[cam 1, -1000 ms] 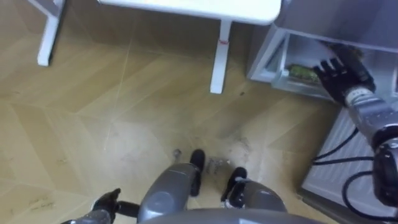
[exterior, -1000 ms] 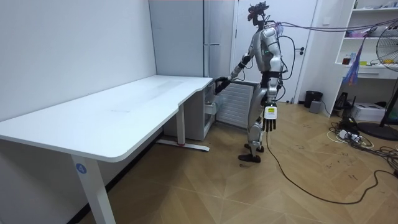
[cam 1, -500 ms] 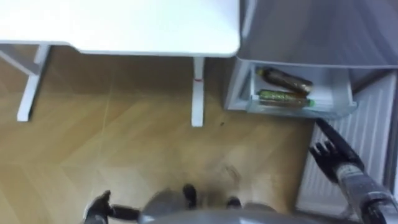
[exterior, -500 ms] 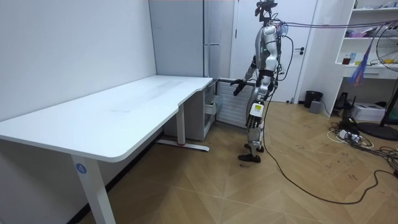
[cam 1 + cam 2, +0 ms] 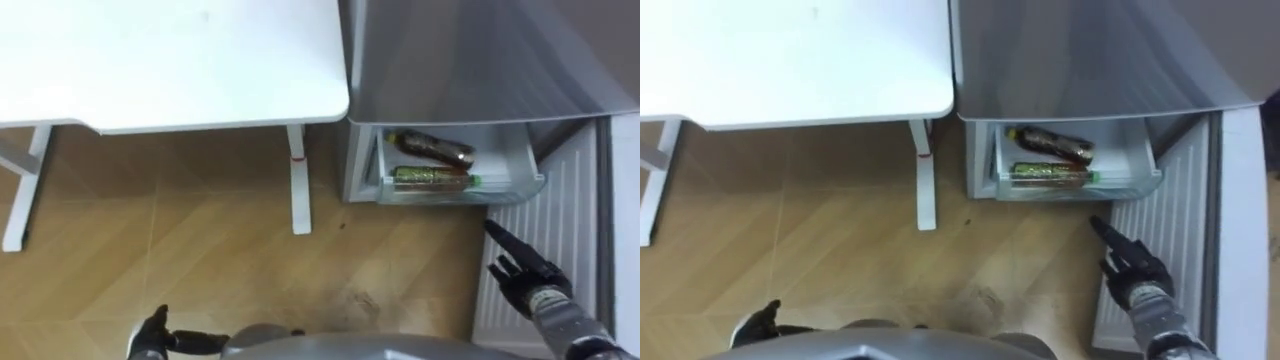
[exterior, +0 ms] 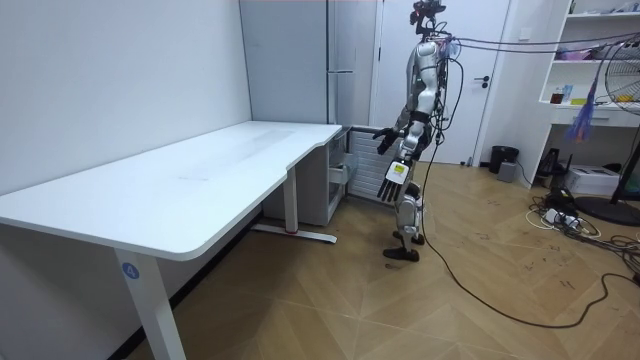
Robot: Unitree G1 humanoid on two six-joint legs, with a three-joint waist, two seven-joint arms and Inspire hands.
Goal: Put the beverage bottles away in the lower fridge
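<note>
2 drink bottles, 1 brown bottle (image 5: 428, 146) and 1 green bottle (image 5: 430, 178), side by side in 1 drawer (image 5: 531, 166) just ahead of the right hand (image 5: 525, 275); 1 fridge (image 5: 470, 60) beyond it; 1 fridge door (image 5: 562, 205) beside that hand; 1 white desk (image 5: 170, 60) ahead of the left hand (image 5: 150, 336)

Room view:
- Plain white wall (image 6: 120, 70) at 10 o'clock.
- Long white desk (image 6: 200, 175) along wall, 8 to 11 o'clock, white legs.
- Tall grey fridge (image 6: 290, 60) at 12 o'clock, at desk's far end.
- White door (image 6: 490, 90) at 1 o'clock, dark handle.
- Small dark bin (image 6: 503, 158) on floor by door.
- White shelving (image 6: 600, 60) at 2 o'clock, standing fan (image 6: 606, 211) at 3 o'clock.
- Light wood herringbone floor (image 6: 400, 310), 4 to 7 o'clock.
- Even indoor light.
</note>
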